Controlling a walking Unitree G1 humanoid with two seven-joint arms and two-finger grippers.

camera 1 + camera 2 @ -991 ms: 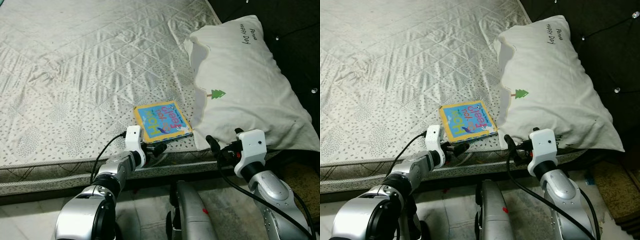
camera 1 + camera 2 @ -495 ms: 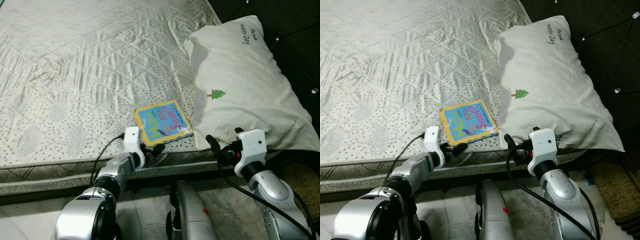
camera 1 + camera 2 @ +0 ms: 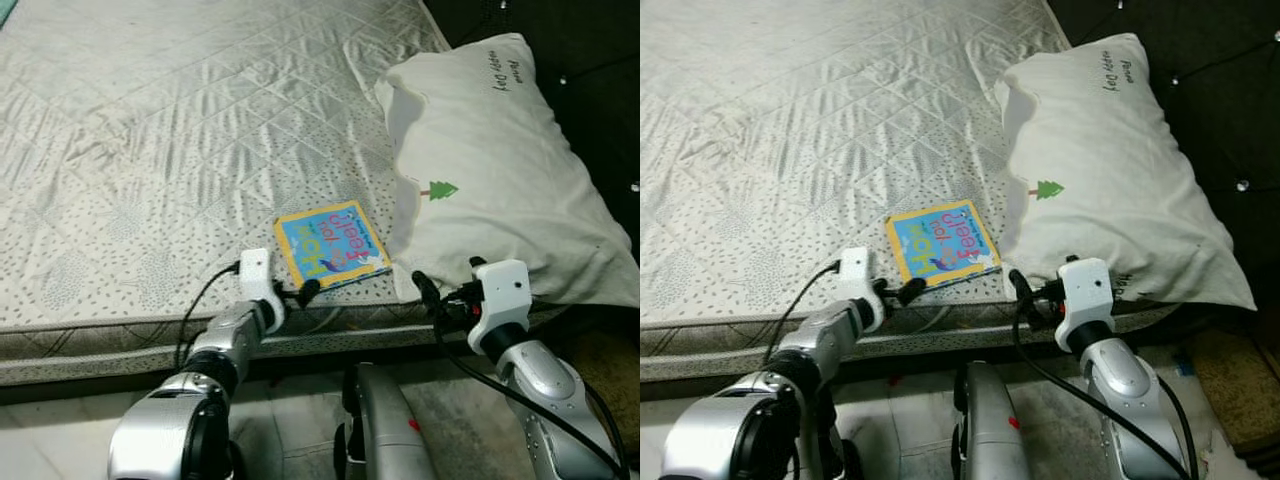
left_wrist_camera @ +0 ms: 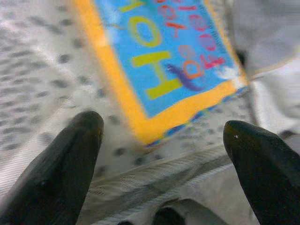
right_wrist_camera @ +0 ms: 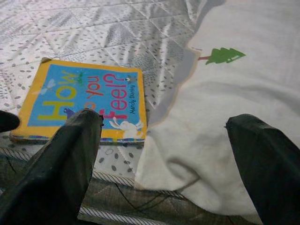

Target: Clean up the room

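two grippers are sitting at the mattress edge, and the one you are working with, the left gripper (image 3: 300, 293), is the nearer to the book (image 3: 332, 244). the book is lying flat on the mattress (image 3: 170, 150) just ahead of that gripper's fingertips and a little toward your right side, its near corner almost at the tips but, as far as you can tell, not yet touching. its long axis is running away from the gripper and slanting toward the pillow (image 3: 500, 170), whose edge is lying just beside the book's far side. the left gripper's fingers (image 4: 61, 173) are standing spread apart with nothing between them, and in the left wrist view the yellow border's corner is sitting in the gap ahead of them. the right gripper (image 3: 432, 295) is hovering at the pillow's near edge, fingers wide apart and empty, with the book off to its left. you are probably looking at a short reach forward, sliding one finger under the near corner, since the cover is lying flush on the fabric.
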